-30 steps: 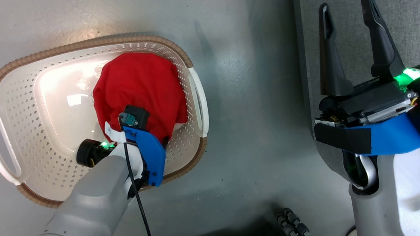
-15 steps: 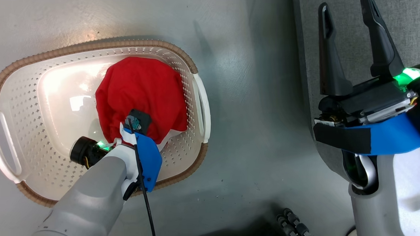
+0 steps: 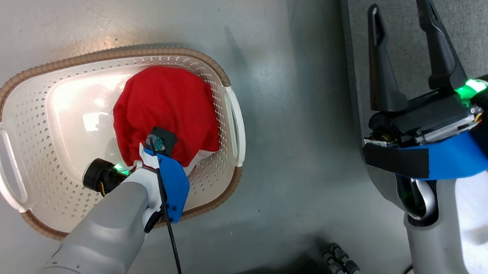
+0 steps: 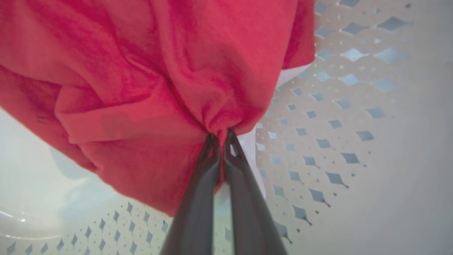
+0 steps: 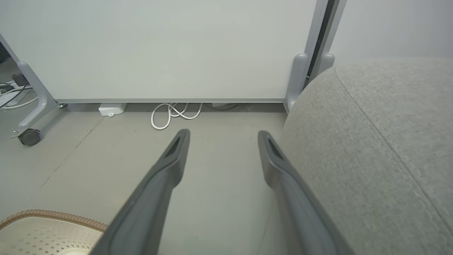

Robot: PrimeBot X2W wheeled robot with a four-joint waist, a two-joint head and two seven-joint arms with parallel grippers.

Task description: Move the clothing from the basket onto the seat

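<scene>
Grey arms (image 3: 105, 230), blue brackets (image 3: 174, 187), dark fingers (image 3: 378, 77)

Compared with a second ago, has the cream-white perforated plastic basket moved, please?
Yes: the basket has shifted slightly toward the fixed light grey fabric seat.

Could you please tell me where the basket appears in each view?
Head view: the basket lies in the left half.
Left wrist view: the basket's perforated wall at right and bottom, beyond the clothing.
Right wrist view: the basket's rim at the bottom-left corner.
Shared landmark: its diamond-shaped holes.
</scene>
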